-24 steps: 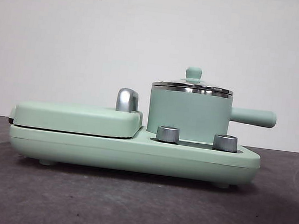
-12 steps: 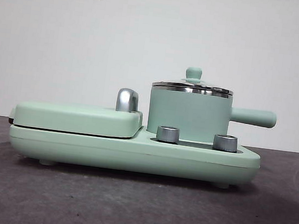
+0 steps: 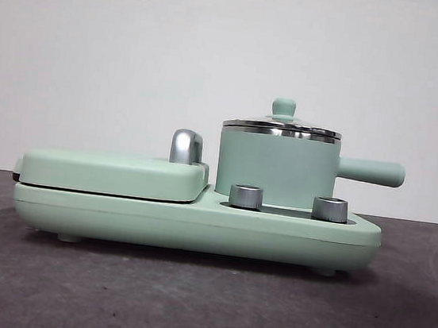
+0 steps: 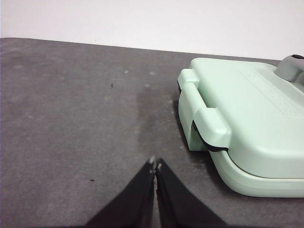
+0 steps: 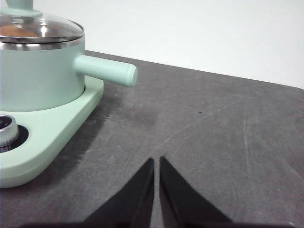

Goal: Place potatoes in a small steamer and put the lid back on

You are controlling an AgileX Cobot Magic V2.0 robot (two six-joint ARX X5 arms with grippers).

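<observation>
The small steamer [image 3: 276, 169], a mint green pot with a straight side handle [image 3: 371, 171], stands on the right half of a green cooker base [image 3: 196, 223]. The glass lid [image 3: 282, 128] with its green knob [image 3: 283, 108] sits on the pot. In the right wrist view the steamer [image 5: 40, 71] and lid [image 5: 38, 29] show, with an orange-brown potato [image 5: 12, 30] seen through the glass. My right gripper [image 5: 156, 164] is shut and empty over the dark table, beside the pot handle's side. My left gripper [image 4: 155, 165] is shut and empty, beside the grill plate [image 4: 247, 118].
The flat green hinged grill plate [image 3: 114, 173] with a steel handle [image 3: 187, 146] fills the base's left half. Two steel dials [image 3: 246, 196] [image 3: 330, 209] stand at the base's front. The dark grey table [image 3: 186, 304] spreads all around; a white wall is behind.
</observation>
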